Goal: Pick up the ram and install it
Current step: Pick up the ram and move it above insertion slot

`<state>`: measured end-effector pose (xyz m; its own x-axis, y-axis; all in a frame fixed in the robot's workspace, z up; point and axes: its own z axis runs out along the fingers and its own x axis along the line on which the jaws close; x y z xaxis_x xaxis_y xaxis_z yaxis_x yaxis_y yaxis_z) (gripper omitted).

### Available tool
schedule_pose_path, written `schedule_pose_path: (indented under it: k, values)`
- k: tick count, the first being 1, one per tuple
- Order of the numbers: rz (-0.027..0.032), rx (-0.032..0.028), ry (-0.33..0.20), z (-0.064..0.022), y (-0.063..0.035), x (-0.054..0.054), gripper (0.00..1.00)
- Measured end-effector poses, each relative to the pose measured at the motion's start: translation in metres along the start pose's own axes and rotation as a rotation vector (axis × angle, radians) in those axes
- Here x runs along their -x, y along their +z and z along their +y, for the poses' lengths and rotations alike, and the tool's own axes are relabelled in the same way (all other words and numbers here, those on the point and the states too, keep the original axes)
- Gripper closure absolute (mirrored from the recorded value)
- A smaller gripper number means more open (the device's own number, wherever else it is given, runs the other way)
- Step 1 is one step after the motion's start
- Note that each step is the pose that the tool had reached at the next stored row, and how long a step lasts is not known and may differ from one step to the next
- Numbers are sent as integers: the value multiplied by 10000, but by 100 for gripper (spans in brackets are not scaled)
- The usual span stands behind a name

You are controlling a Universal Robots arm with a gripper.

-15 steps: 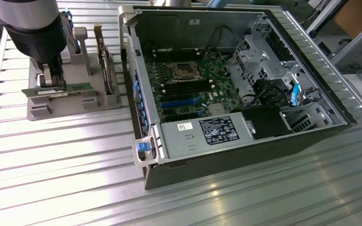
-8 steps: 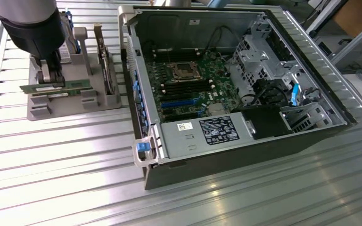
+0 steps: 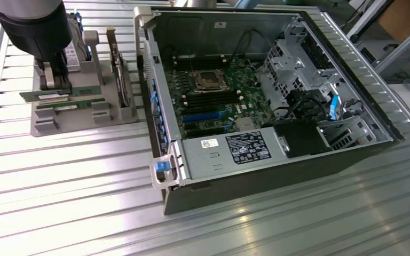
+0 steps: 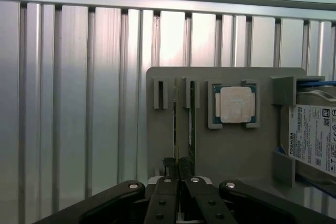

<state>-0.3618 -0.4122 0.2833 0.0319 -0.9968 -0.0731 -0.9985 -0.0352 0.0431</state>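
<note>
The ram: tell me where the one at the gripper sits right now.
The ram is just above the grey holder at the exterior view's left, beside the open computer case. A second stick lies alongside it, and the gripper is closed on it.

Thin green ram [image 3: 80, 93], white label, on edge just above grey holder [image 3: 70, 121]

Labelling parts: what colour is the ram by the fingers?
The ram is green; exterior view shows it best.

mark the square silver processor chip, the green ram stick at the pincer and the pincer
square silver processor chip [image 4: 237, 104]: wrist view, centre
green ram stick [image 4: 175, 129]: wrist view, thin edge
pincer [image 4: 177, 162]: wrist view, between fingertips
</note>
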Motion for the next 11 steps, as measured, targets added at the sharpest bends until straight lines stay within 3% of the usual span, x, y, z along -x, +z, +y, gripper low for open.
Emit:
schedule_pose_path:
  k: [11]
  values:
    - [-92, -3, -4, 5, -101, 7, 88]
